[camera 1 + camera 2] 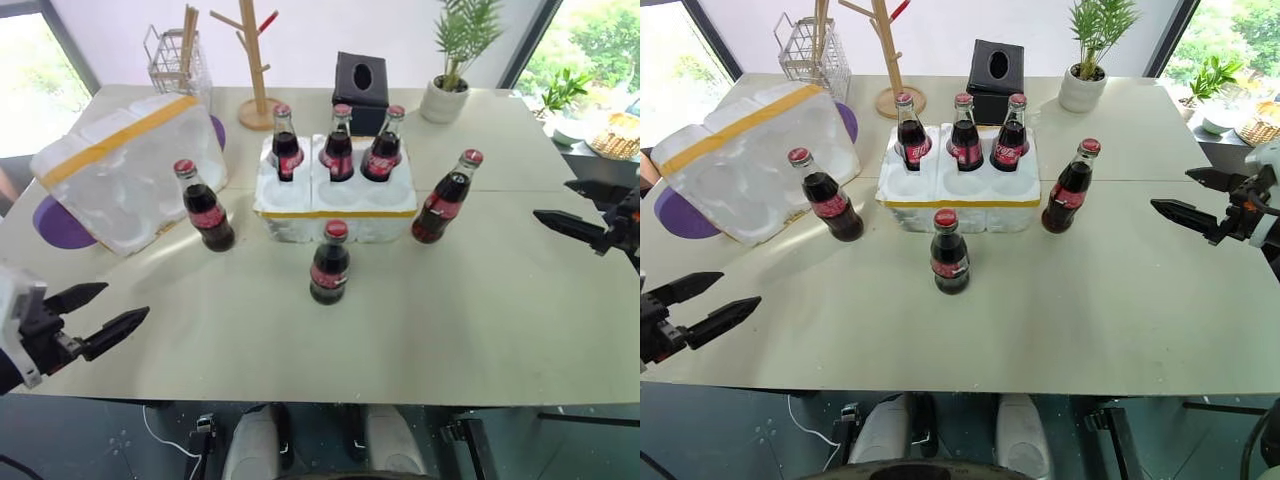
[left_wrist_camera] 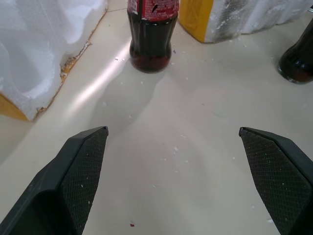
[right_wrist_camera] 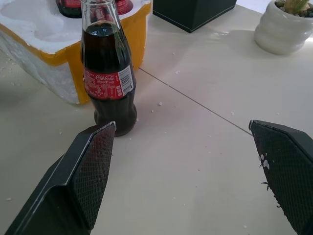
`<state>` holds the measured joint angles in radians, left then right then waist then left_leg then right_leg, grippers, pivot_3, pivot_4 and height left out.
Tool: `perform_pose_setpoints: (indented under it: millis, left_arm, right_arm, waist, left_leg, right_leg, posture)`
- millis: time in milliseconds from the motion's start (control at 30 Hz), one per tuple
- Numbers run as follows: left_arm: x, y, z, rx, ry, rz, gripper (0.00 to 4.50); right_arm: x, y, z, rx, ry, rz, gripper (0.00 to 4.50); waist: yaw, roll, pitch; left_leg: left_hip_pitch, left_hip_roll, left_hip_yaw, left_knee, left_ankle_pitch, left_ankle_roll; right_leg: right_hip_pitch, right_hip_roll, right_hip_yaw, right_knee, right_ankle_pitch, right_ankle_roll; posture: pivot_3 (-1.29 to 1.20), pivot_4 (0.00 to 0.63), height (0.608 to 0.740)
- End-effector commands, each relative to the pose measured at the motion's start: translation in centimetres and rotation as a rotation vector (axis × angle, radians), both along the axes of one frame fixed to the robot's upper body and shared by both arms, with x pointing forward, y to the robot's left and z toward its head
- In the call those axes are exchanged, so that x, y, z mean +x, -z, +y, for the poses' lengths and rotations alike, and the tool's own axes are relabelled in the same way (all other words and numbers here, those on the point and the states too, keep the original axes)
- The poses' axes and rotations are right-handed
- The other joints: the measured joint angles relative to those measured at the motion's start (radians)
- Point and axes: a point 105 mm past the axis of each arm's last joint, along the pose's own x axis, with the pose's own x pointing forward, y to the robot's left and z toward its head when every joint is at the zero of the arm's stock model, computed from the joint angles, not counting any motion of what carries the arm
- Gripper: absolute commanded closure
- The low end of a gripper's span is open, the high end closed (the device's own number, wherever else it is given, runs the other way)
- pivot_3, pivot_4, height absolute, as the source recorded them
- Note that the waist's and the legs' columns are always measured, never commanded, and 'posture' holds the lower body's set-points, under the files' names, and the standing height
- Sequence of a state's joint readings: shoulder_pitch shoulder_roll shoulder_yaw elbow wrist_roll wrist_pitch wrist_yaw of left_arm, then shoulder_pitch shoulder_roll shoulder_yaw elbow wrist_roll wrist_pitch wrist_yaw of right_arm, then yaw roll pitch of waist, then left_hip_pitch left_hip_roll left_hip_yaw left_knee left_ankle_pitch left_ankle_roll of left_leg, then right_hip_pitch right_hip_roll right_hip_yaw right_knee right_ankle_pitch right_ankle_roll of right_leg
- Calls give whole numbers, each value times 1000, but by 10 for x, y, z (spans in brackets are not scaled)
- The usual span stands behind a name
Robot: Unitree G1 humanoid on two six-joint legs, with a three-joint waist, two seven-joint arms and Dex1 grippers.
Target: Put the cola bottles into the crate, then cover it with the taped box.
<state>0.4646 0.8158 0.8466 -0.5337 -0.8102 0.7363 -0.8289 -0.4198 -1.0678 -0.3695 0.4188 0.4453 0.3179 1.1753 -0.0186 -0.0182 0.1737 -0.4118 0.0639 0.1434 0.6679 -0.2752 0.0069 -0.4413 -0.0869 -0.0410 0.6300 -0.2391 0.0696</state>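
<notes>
Standing in the crate [image 1: 335, 205], three cola bottles [image 1: 339, 145]; both grippers' jaws apart, empty.

front table [image 1: 400, 350] open | loose cola bottles [image 1: 330, 262] flank crate [image 1: 335, 212] | taped box [image 1: 130, 170] left

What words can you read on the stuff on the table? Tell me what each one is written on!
"Coca-Cola" in white script, on the red label of the cola bottle standing beside the crate, seen in the right wrist view.
Small print beside that logo: too small to read.
Red labels on the other cola bottles: too small or blurred to read.
Taped box: no writing visible on the faces shown.
</notes>
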Motion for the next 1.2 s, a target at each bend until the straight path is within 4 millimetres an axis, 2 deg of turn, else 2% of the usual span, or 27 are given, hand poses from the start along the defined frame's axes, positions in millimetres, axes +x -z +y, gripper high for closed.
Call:
perform_pose_setpoints:
  millis: [33, 300, 467, 567, 667, 800, 900, 1000, 1200]
  left_arm:
    - [0, -9, -3, 12, 13, -42, 9]
    - [11, -8, 0, -15, -31, -48, 9]
    - [23, -16, 3, -13, -48, -106, 9]
    - [29, -20, -1, 23, -25, -144, 9]
    - [37, -29, -5, 17, -7, -199, 9]
    - [60, -39, -12, -11, 26, -234, 9]
    - [74, -39, -18, -20, 57, -232, 9]
    - [90, -35, -25, -25, 88, -226, 9]
    - [118, -22, -38, -17, 125, -226, 9]
  right_arm:
    - [-3, -13, -2, 0, 0, -59, 0]
    - [-4, -12, -3, 5, 21, -78, 0]
    - [-5, -13, -2, 39, 8, -43, 0]
    - [-9, -25, 5, 29, -34, -38, 0]
    - [-23, -50, 25, 86, -151, -9, 0]
    - [-56, -90, 67, 107, -374, -17, 0]
    - [-66, -110, 82, 125, -421, -49, 0]
    - [-76, -119, 98, 124, -471, -65, 0]
    - [-92, -116, 122, 98, -565, -41, 0]
  waist:
    - [0, 0, 0]
    - [1, 0, 0]
    - [1, 0, 0]
    - [1, 1, 0]
    - [2, 2, 0]
    - [6, 3, -1]
    - [5, 3, -1]
    - [5, 1, -1]
    - [6, 2, -1]
  left_leg:
    - [0, 0, 0, 0, 0, 0]
    - [0, 0, 0, 0, 0, 0]
    - [1, 0, 0, 0, 1, -1]
    - [1, 0, 0, 0, 1, -1]
    - [1, 0, 0, 0, 1, -1]
    - [1, 1, -1, 0, 1, -1]
    - [2, 1, -1, 0, 1, -1]
    - [2, 1, -1, 0, 1, -1]
    - [1, 0, -1, 0, 1, -1]
  right_leg:
    - [0, 0, 0, 0, 0, 0]
    - [1, 0, 0, 0, 0, 0]
    - [1, 1, 0, 0, 0, 0]
    - [2, 1, 0, 1, 0, 0]
    - [2, 1, 0, 1, 0, 0]
    - [2, 2, 0, 1, 0, 0]
    - [2, 3, 0, 1, 0, 0]
    - [3, 2, 0, 0, 1, 0]
    - [2, 2, 0, 1, 1, 0]
  posture:
    - [0, 150, 740]
    - [0, 150, 740]
    - [0, 150, 740]
    - [0, 150, 740]
    - [0, 150, 740]
    - [0, 150, 740]
    - [0, 150, 740]
    - [0, 150, 740]
    - [0, 150, 740]
